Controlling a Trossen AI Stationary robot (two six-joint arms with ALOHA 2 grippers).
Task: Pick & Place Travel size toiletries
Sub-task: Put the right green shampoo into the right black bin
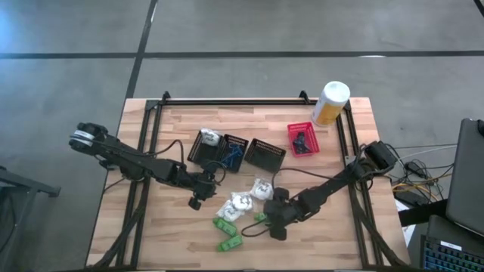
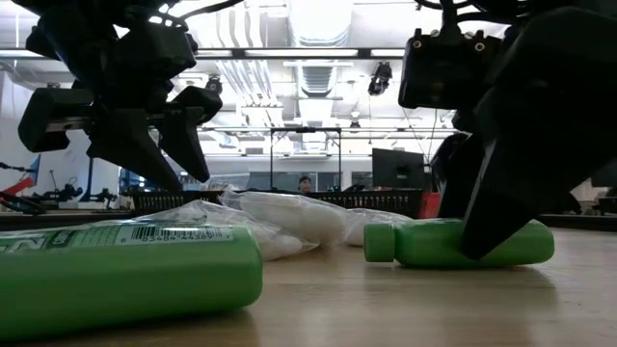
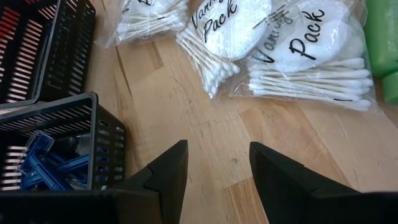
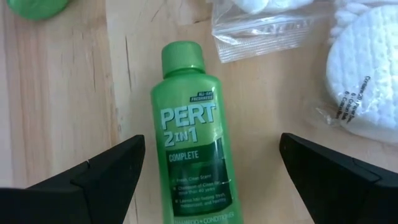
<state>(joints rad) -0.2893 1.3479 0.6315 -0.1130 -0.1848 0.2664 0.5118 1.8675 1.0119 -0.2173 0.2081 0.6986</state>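
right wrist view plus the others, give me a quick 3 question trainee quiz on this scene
1. True or false: the right end effector is clamped on the green bottle.
2. What do the clear bags near the left end effector hold? A) razors B) cotton swabs and pads C) soap bars
3. Fill in: the blue razors lie in a ____ basket.

Key: 1 false, its fingers stand open on either side of the bottle; 2 B; 3 black.

"PERT 2 IN 1 COMPLETE" is printed on the green bottle (image 4: 194, 140); "Pack" is handwritten on the clear bags of cotton swabs (image 3: 305, 56)
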